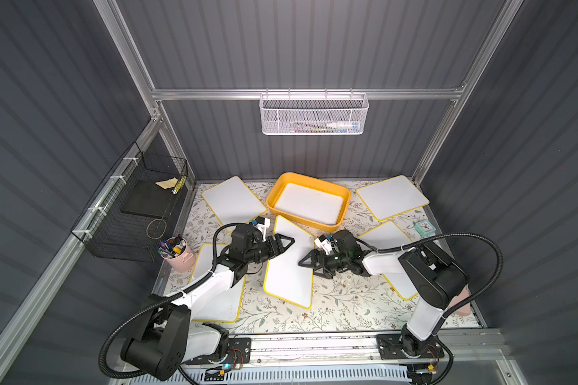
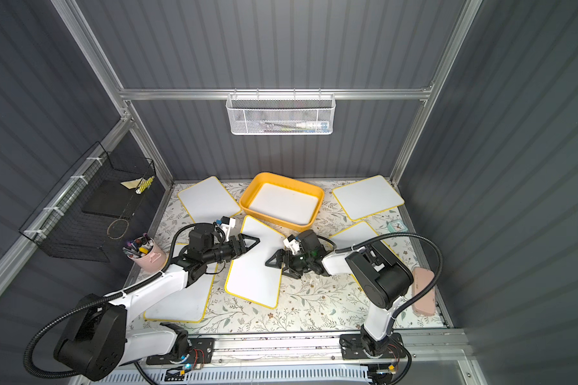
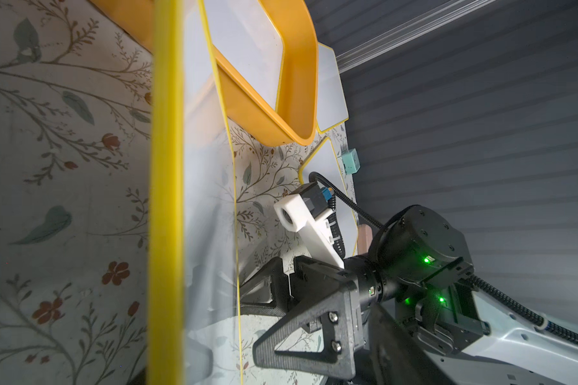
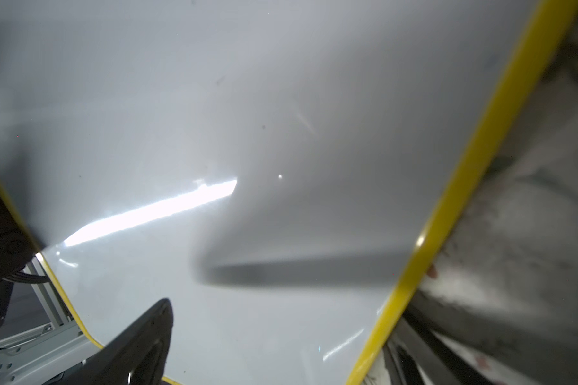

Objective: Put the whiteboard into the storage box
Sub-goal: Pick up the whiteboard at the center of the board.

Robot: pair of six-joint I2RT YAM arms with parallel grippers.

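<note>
The yellow-orange storage box (image 1: 301,222) (image 2: 274,220) stands at the back centre with one whiteboard (image 1: 309,203) lying in it. Another yellow-edged whiteboard (image 1: 287,276) (image 2: 252,276) (image 3: 207,200) is tilted up just in front of the box, between my grippers. My left gripper (image 1: 289,240) (image 2: 254,240) is open at this board's left edge, and I cannot tell if it touches. My right gripper (image 1: 307,267) (image 4: 281,316) is open wide at the right edge. One of its fingers (image 4: 141,343) is over the white face, the other beyond the yellow rim.
More whiteboards (image 1: 387,240) lie at back left (image 1: 232,200), back right (image 1: 391,196), under the left arm (image 1: 221,300) and under the right arm. A pink pen cup (image 1: 177,255), a teal clock (image 1: 424,227) and a pink case (image 2: 422,291) stand near the table's sides.
</note>
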